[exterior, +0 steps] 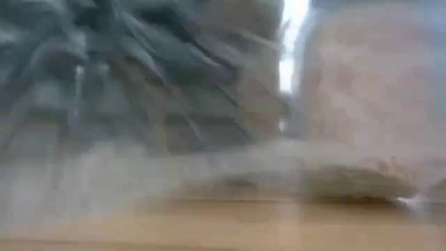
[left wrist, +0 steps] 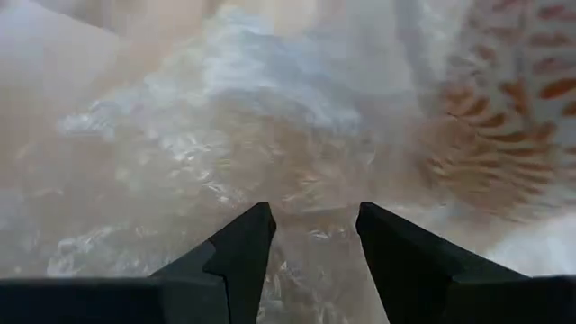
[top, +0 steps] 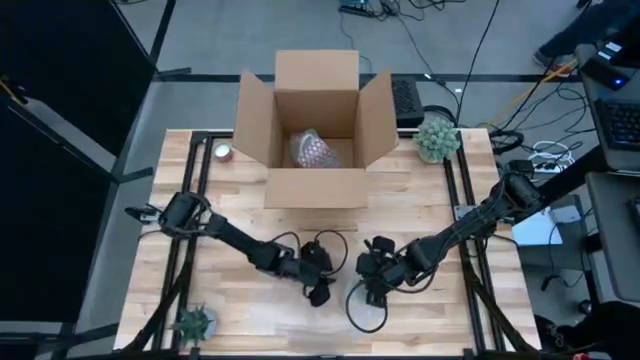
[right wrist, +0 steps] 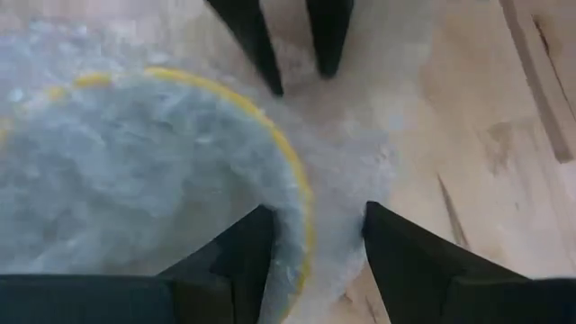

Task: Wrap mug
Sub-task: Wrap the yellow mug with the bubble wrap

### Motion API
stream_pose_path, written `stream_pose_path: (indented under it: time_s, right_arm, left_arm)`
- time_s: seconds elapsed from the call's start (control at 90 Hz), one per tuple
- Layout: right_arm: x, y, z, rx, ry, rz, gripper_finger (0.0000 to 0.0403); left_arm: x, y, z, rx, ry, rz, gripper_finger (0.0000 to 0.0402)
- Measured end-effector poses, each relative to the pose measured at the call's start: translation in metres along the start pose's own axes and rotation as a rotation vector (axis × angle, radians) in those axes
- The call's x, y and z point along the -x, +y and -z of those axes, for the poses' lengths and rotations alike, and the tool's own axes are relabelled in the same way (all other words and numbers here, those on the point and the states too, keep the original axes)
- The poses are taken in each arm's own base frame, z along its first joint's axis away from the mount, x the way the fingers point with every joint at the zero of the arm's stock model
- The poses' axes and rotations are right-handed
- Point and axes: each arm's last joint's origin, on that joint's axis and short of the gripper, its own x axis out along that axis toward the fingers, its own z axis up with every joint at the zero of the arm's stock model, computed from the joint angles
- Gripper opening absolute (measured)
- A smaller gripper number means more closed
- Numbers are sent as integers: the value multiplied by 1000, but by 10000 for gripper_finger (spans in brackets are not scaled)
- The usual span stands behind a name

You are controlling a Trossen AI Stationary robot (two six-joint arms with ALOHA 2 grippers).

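Both grippers sit low at the near middle of the surface (top: 240, 310). The left gripper (left wrist: 315, 236) and the right gripper (right wrist: 310, 236) each have their fingers parted over bubble wrap (right wrist: 135, 171). The mug (right wrist: 301, 193), probably the yellow-rimmed shape under the wrap, lies between them. A cardboard box (top: 312, 125) stands well behind.

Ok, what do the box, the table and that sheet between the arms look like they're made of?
Box: plain brown cardboard, matte, flaps folded open. Table: pale wood planks, visible grain and seams. Sheet: probably clear bubble wrap, translucent and bumpy, lying on the table.
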Motion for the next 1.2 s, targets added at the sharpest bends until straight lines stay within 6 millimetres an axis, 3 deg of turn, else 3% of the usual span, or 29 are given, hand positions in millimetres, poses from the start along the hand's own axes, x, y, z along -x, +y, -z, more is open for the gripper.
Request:
stream_pose_path:
  time_s: [0.256, 0.411, 0.644, 0.956, 1.2]
  right_arm:
    - [2, 0, 1, -8, 10, 4, 157]
    - [6, 2, -4, -8, -7, -9, 157]
    - [21, 11, -21, 12, -57, -50, 157]
    - [49, 27, -38, 20, -60, -141, 157]
    - [40, 34, -31, 11, -40, -113, 157]
  left_arm:
    - [1, -1, 0, 63, 59, 76, 164]
    - [12, -8, -2, 58, 84, 113, 164]
    - [31, -17, -20, 69, 10, 167, 164]
    - [33, -22, -11, 48, 84, 197, 164]
    - [36, -21, -4, 3, 144, 155, 164]
